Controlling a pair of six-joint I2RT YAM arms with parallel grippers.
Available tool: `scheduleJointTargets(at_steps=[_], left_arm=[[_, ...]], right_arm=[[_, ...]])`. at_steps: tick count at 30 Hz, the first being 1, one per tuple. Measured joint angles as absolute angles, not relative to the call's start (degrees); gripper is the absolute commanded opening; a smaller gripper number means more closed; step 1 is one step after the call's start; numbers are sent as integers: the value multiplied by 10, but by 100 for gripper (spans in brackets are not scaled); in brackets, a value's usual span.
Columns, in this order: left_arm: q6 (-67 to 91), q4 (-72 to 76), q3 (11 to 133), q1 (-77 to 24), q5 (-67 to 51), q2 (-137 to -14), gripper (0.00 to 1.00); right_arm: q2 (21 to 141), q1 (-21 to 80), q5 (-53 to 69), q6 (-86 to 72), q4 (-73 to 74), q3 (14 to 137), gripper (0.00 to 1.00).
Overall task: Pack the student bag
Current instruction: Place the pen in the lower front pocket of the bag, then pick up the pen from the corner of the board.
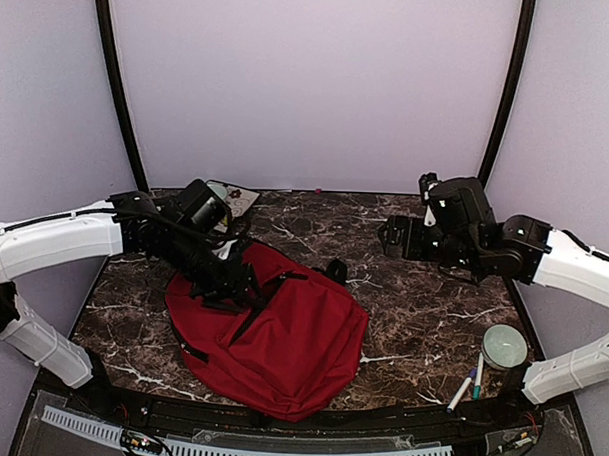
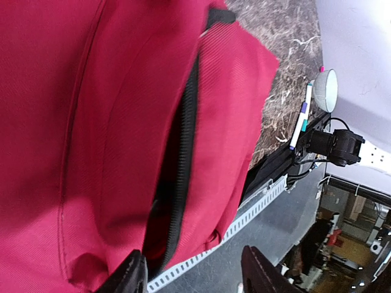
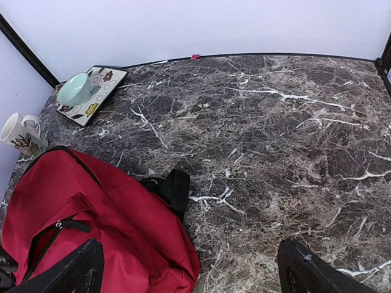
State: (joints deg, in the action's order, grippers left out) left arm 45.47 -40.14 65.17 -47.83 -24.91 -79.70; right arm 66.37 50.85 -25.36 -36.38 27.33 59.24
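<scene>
Student bag is lying flat on the marble tabletop, left of centre and toward the near edge, straps trailing off its far side. Left end effector is sitting low over the bag's upper-left end, right by the black zipper, which is gaping partway. Its fingers are standing apart with nothing clamped between them, one finger against the red fabric. Likely it is working the opening so things can go in. Right end effector is hanging above bare tabletop just beside the bag's far corner, spread wide and carrying nothing, probably waiting to fetch an item. A pale bowl and two markers are resting near the right front edge. A patterned plate and a mug are sitting at the far left. Judging by this, packing is barely begun.
</scene>
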Motion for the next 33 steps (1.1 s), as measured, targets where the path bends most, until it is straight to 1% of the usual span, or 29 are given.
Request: scheduleJointTargets(at_steps=[6, 11, 18, 23, 24, 26, 29, 30, 33], left_arm=[[419, -455, 708, -479, -198, -788, 56], [409, -487, 713, -479, -157, -786, 56], [407, -510, 713, -479, -109, -759, 55], [407, -520, 713, -479, -80, -749, 56], [407, -521, 713, -479, -77, -749, 58], [409, -523, 713, -479, -68, -749, 69], [413, -525, 713, -479, -53, -749, 92], [416, -525, 713, -479, -46, -749, 98], [430, -526, 713, -479, -25, -748, 99]], right_arm=[[675, 508, -266, -376, 301, 614, 100], [706, 496, -256, -413, 363, 636, 100], [764, 446, -174, -439, 477, 665, 100], [770, 425, -123, -471, 544, 662, 100], [770, 418, -114, -477, 549, 656, 100], [770, 406, -92, -494, 559, 630, 100], [770, 392, -70, -513, 575, 589, 99], [770, 386, -61, -518, 579, 575, 99], [769, 361, -44, -528, 578, 543, 97]])
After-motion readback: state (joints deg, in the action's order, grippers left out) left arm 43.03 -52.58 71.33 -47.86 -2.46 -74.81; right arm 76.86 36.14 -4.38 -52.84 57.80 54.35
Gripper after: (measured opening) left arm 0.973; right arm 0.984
